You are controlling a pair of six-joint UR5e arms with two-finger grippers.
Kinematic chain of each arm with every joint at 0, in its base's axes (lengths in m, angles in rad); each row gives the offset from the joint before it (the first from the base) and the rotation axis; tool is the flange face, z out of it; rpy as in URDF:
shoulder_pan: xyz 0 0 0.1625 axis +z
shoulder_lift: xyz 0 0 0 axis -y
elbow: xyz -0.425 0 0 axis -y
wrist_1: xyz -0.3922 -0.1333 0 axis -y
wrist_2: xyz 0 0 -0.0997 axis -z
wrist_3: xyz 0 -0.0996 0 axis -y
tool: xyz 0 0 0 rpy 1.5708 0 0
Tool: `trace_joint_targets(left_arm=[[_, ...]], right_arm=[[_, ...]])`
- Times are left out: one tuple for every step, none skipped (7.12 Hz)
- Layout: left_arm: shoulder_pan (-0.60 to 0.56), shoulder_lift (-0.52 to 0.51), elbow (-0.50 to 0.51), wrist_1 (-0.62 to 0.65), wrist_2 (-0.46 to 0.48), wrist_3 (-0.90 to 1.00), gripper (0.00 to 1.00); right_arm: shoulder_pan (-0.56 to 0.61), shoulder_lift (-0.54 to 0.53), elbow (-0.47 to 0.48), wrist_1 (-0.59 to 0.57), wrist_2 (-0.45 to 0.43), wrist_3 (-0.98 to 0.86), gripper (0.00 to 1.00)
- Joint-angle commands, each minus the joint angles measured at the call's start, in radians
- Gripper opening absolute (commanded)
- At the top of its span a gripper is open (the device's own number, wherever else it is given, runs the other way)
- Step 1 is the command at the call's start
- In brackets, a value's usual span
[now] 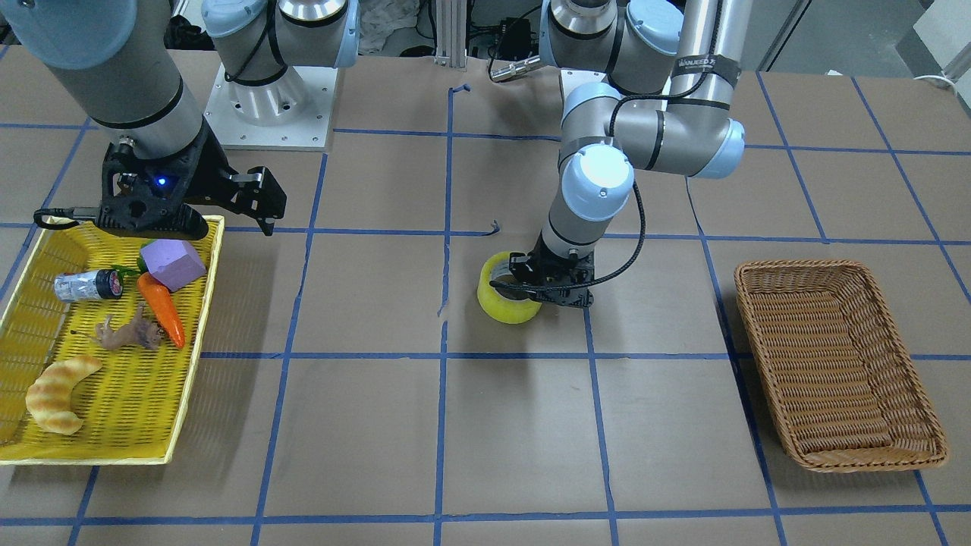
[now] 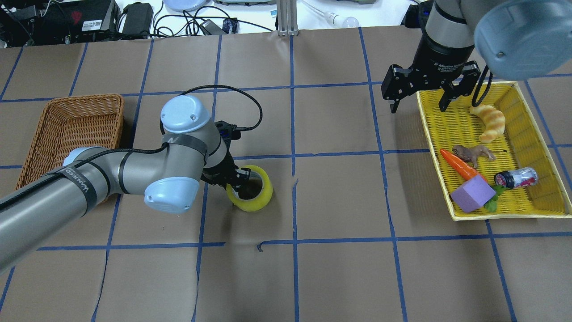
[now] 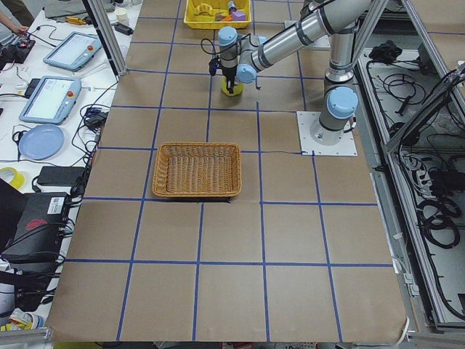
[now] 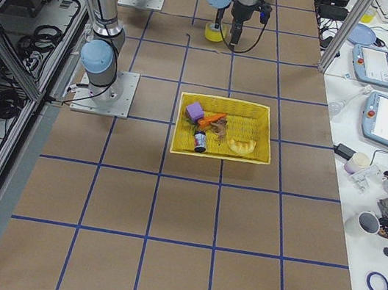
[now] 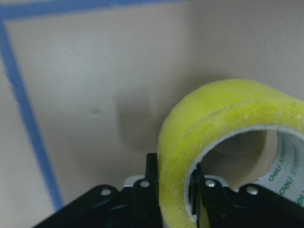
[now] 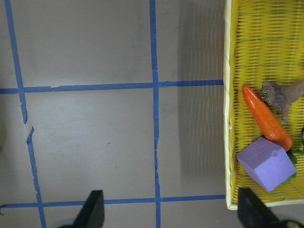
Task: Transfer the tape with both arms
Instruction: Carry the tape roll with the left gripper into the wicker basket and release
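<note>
1. Wide roll of translucent yellow packing tape (image 2: 255, 200) is lying near the middle of the brown-papered table (image 2: 339, 201). The black left gripper (image 2: 236, 181) is pinching its wall, one finger inside the ring and one outside.
2. The brown wicker basket (image 2: 67, 129) is standing well apart on the robot's left.
3. The black right gripper (image 2: 418, 105) is hovering with fingers spread over the rim of the yellow woven tray (image 2: 505, 217), which is holding a tan croissant (image 2: 489, 120), an orange carrot (image 2: 458, 164) and a purple block (image 2: 473, 199).
</note>
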Motion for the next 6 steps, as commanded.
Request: trace_joint_targets(left_arm=[[0.118, 0.058, 0.004, -0.026, 0.1, 0.146, 0.0], [0.144, 0.087, 0.014, -0.049, 0.145, 0.214, 0.0], [0.213, 0.11, 0.045, -0.089, 0.179, 0.307, 0.0], [0.309, 0.132, 0.083, -0.141, 0.177, 0.414, 0.0], [0.412, 0.144, 0.111, -0.166, 0.168, 0.541, 0.0], [0.53, 0.147, 0.119, -0.169, 0.164, 0.669, 0.0]], right_arm=[[-0.001, 0.0, 0.001, -0.013, -0.015, -0.001, 1.0], [-0.002, 0.002, 0.0, -0.013, -0.013, -0.001, 1.0], [-0.002, 0.0, 0.0, -0.013, -0.01, 0.001, 1.0], [-0.002, 0.0, -0.002, -0.013, -0.01, 0.001, 1.0], [-0.002, -0.001, 0.0, -0.011, -0.013, 0.002, 1.0], [-0.001, -0.001, -0.002, -0.011, -0.012, 0.002, 1.0]])
